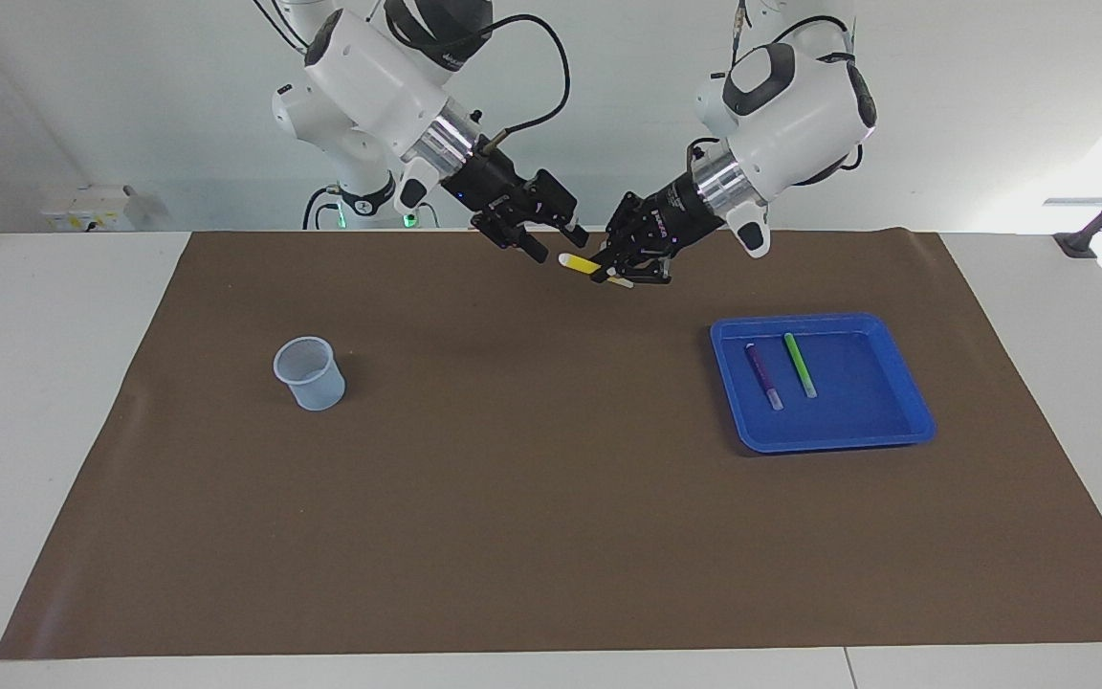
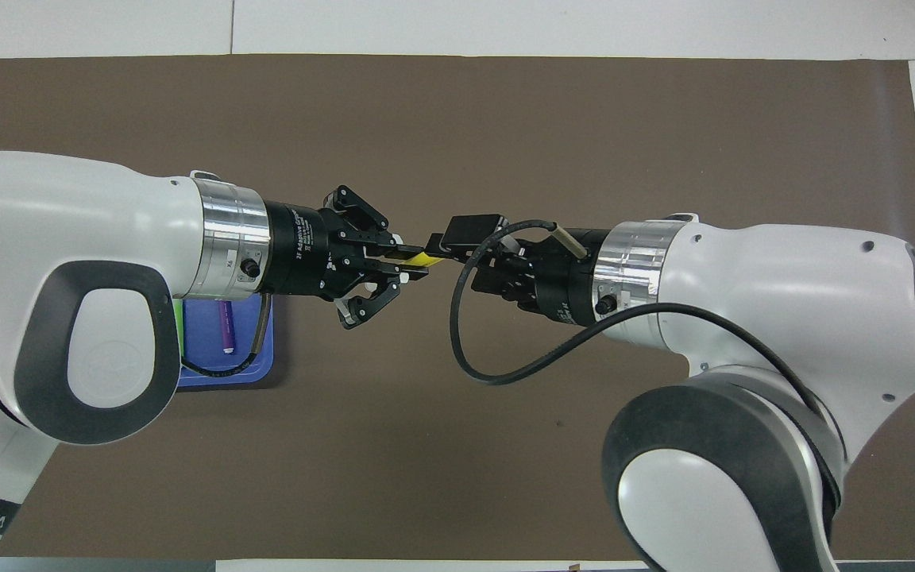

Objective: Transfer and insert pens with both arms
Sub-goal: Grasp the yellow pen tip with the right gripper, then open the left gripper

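Over the brown mat near the robots' edge, my left gripper (image 1: 620, 272) (image 2: 414, 266) is shut on the yellow pen (image 1: 582, 264) (image 2: 426, 259), whose pale end points toward the right arm. My right gripper (image 1: 559, 246) (image 2: 457, 254) is open. Its fingers stand apart on either side of that pale end, and I cannot tell if they touch it. The purple pen (image 1: 763, 376) (image 2: 226, 326) and the green pen (image 1: 800, 365) lie side by side in the blue tray (image 1: 824, 442) (image 2: 219, 375).
A small translucent cup (image 1: 308, 372) stands upright on the brown mat (image 1: 532, 498) toward the right arm's end of the table. The tray sits toward the left arm's end. In the overhead view the arms hide the cup and most of the tray.
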Action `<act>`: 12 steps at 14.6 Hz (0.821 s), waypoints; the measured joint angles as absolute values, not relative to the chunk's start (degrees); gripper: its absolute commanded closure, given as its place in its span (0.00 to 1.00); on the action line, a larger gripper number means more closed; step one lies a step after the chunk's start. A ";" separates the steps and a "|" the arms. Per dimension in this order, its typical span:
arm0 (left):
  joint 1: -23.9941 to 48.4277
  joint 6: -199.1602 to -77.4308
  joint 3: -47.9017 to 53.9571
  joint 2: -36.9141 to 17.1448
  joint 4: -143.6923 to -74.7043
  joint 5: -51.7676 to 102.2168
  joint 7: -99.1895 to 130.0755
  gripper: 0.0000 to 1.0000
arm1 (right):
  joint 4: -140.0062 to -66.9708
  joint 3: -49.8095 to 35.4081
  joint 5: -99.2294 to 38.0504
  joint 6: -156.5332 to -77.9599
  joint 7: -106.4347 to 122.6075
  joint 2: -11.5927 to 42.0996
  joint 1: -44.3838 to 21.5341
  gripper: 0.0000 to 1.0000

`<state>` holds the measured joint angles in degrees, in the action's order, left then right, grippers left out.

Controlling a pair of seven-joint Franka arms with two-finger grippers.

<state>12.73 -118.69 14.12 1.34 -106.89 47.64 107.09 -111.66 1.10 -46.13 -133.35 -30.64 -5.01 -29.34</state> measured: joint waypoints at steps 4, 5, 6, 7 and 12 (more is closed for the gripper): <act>13.12 -118.84 14.14 1.34 -106.92 47.66 107.25 1.00 | -111.67 1.11 -46.13 -133.42 -30.64 -4.95 -29.74 0.37; 13.25 -118.87 14.18 1.34 -106.93 47.67 107.34 1.00 | -111.67 1.12 -46.13 -133.43 -30.64 -4.95 -29.75 0.37; 13.26 -118.88 14.20 1.34 -106.93 47.67 107.41 1.00 | -111.67 1.14 -46.13 -133.44 -30.64 -4.95 -29.74 0.41; 13.26 -118.89 14.20 1.34 -106.93 47.67 107.44 1.00 | -111.67 1.18 -46.13 -133.47 -30.64 -4.95 -29.73 0.46; 13.26 -118.91 14.20 1.34 -106.93 47.68 107.49 1.00 | -111.68 1.29 -46.13 -135.19 -30.64 -4.89 -29.67 0.46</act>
